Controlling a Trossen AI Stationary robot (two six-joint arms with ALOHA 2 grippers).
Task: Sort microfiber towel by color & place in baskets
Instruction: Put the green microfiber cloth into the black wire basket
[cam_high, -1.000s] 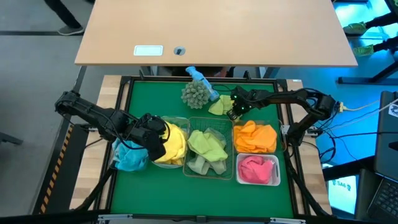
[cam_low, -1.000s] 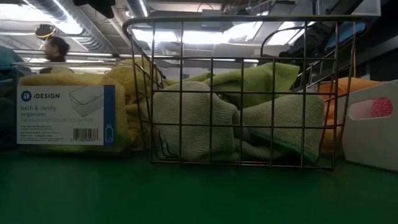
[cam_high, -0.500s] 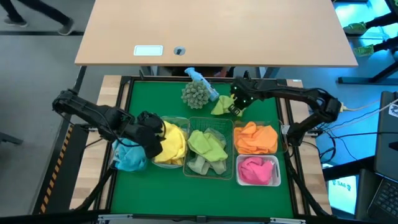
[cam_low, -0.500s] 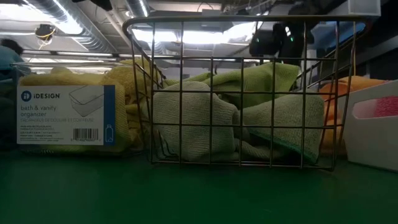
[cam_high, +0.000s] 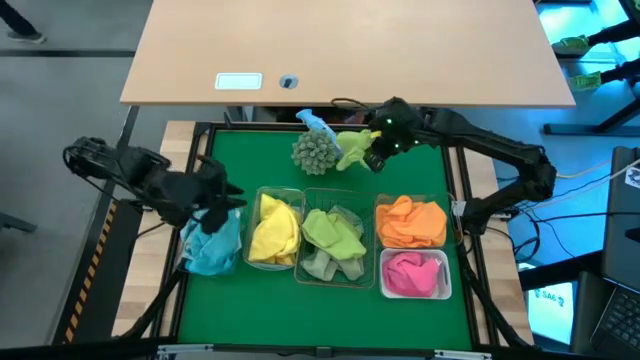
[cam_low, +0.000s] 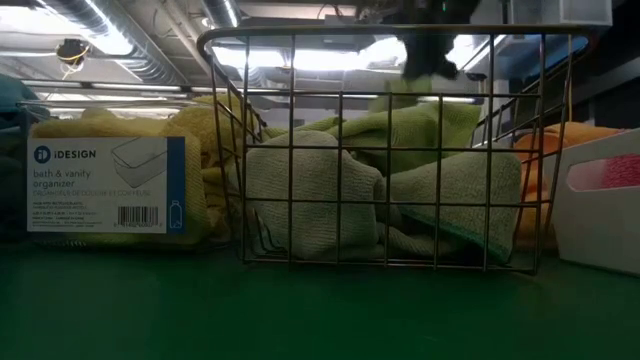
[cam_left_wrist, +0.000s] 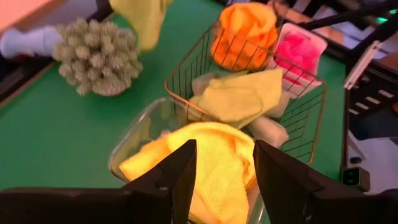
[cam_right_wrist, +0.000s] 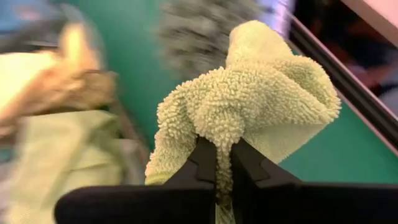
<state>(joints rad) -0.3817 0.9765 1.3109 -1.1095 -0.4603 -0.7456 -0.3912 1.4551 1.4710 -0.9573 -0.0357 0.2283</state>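
My right gripper (cam_high: 374, 157) is shut on a light green microfiber towel (cam_high: 352, 148) above the far part of the green table, beside the grey-green spiky ball (cam_high: 315, 152). The towel also shows in the right wrist view (cam_right_wrist: 255, 106). My left gripper (cam_high: 215, 190) is open and empty near the clear bin of blue towels (cam_high: 210, 248). In its wrist view the gripper (cam_left_wrist: 224, 180) looks over the clear bin of yellow towels (cam_left_wrist: 205, 149). The wire-mesh basket (cam_high: 333, 240) holds green towels, a clear bin (cam_high: 410, 220) orange ones, and the white bin (cam_high: 413, 272) pink ones. My right gripper pinches a bunched fold of the green towel (cam_right_wrist: 222, 144) between its two fingers; several layers are gathered there. The towel is lifted clear of the table and bulges out past the fingertips.
A small blue bottle (cam_high: 318, 122) lies at the far edge behind the spiky ball. A raised black frame (cam_high: 200, 140) runs round the green table. A wooden desk (cam_high: 340, 50) stands beyond the far edge. Bare green table lies at the near edge (cam_high: 300, 310).
My right gripper has risen with the green towel and gone toward the table's far edge; the towel has come up off the table beside the spiky ball. My left gripper has drawn back from the yellow bin toward the table's left edge.
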